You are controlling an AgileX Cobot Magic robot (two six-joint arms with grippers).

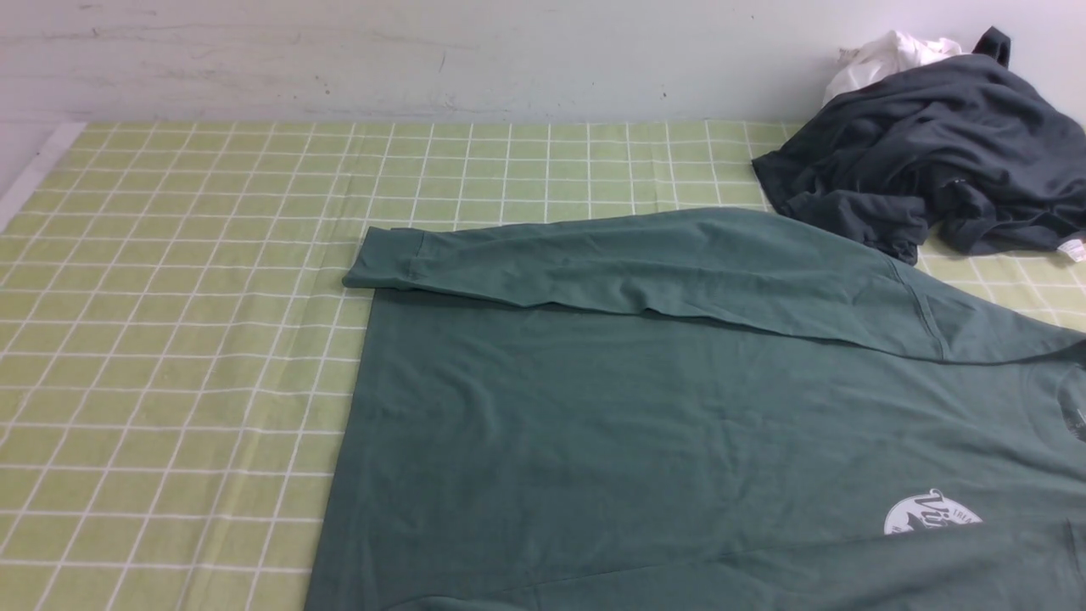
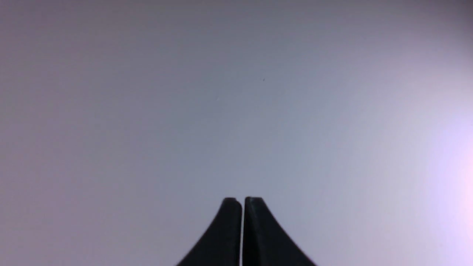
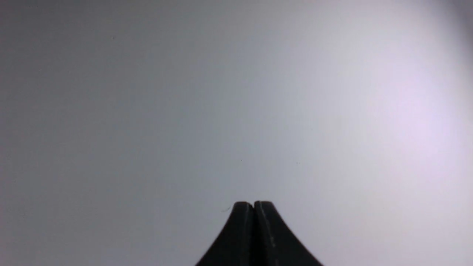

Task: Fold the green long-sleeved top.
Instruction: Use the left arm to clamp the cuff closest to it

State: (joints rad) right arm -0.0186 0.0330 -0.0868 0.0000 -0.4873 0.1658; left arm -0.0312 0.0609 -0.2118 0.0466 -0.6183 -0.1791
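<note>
Top Laid Sideways, My Fingers Closed and Away

The top lies spread on the checked counter, ahead of me and mostly toward my right. Its body runs left to right, hem at the left, the collar end at the right edge of my front view. One sleeve lies along the far side, its cuff pointing left; the near side runs out of view.

My left fingers and right fingers are both together, with nothing between them that I can see. Both wrist views show only a pale, blurred surface, so I can't say exactly how far the cloth is. I judge my left arm nearer the hem, my right nearer the collar, and folding will likely turn on matching them to those ends.

The logo is a white round, partly covered by the near fold; "Vi" reads large, then "TREA", and the rest is hidden.
</note>
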